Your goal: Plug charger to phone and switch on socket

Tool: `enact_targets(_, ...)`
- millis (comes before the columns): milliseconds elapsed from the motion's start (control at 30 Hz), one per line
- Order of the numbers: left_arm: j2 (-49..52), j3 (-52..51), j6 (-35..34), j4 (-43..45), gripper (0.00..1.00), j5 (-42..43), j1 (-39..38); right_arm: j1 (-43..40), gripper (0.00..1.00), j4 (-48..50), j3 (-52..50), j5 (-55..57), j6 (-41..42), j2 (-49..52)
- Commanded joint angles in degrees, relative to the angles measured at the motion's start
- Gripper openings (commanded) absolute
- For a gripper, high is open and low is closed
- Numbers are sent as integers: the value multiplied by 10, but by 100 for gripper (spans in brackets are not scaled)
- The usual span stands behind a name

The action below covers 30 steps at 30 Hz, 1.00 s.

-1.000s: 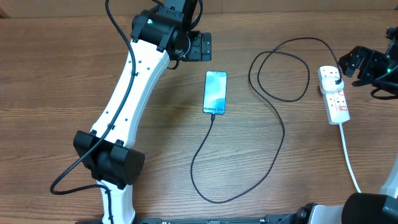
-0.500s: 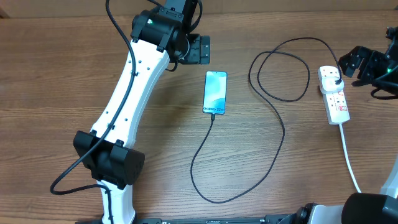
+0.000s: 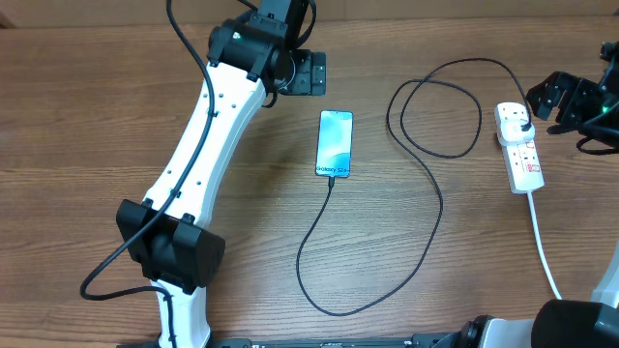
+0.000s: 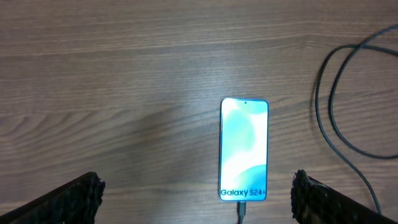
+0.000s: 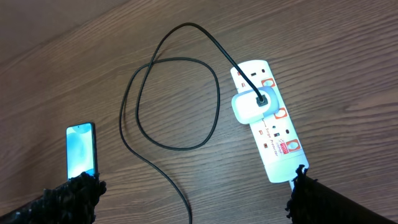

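Phone on its cable, both tools spread wide and empty.
Phone [image 3: 335, 144] lies flat mid-counter [image 3: 97, 116], screen lit, with the charger [image 3: 440, 198] tip at its near end. The cable loops right to a white adapter [image 5: 249, 106] plugged into the socket [image 3: 523, 159] by the right edge. Left tool [image 4: 196, 186] hovers toward the far edge, apart from the phone. Right tool [image 5: 196, 186] hovers near the far-right corner above the socket.

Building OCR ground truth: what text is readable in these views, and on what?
"Galaxy S24": bottom of the phone screen, left wrist view; a trailing character is unclear.
Red markings on the socket: too small to read.
No other text is visible.
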Motion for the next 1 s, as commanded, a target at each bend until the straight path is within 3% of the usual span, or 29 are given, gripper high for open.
enact_targets(0,-20,-43,9,29,100,5,0,1,100,1,1,6,2,-1)
enact_targets(267,-155,-248,9,142,100,-44,0,1,100,1,1,6,2,-1)
enact_targets(567,-360,-559,41,321,99,-104,4,1,100,1,1,6,2,-1)
enact_targets(967,-679,-1008,69,795,100,-103,36,1,100,1,1,6,2,-1)
